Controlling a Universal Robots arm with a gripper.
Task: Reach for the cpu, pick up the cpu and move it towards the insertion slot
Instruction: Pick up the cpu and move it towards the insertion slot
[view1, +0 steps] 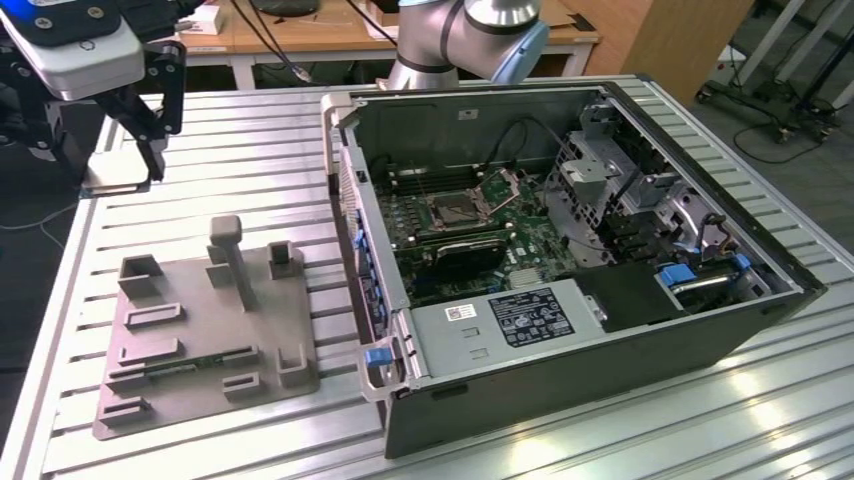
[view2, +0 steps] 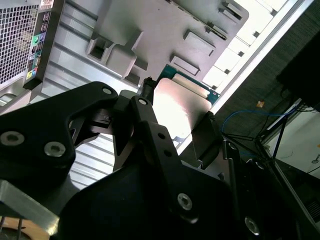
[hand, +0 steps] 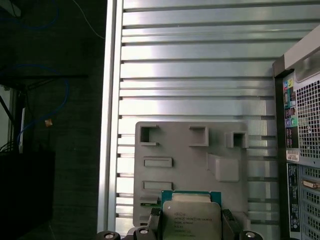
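Note:
In both wrist views the cpu (hand: 191, 216) (view2: 181, 106), a flat square chip with a silvery top and a greenish rim, sits clamped between my two black fingers. My gripper (hand: 191, 224) (view2: 177, 119) is shut on it and held well above the table. The exterior view puts my gripper (view1: 107, 158) at the far upper left, above the table's corner and far from the open computer case. The insertion slot (view1: 454, 210), a shiny metal frame with a dark centre and a raised hinged plate, lies on the motherboard inside the case.
A grey plastic tray (view1: 200, 330) (hand: 190, 145) with raised blocks lies on the ribbed metal table (view1: 240, 140), left of the open computer case (view1: 574, 360). The arm's base stands behind the case. Dark floor and cables lie beyond the table's left edge.

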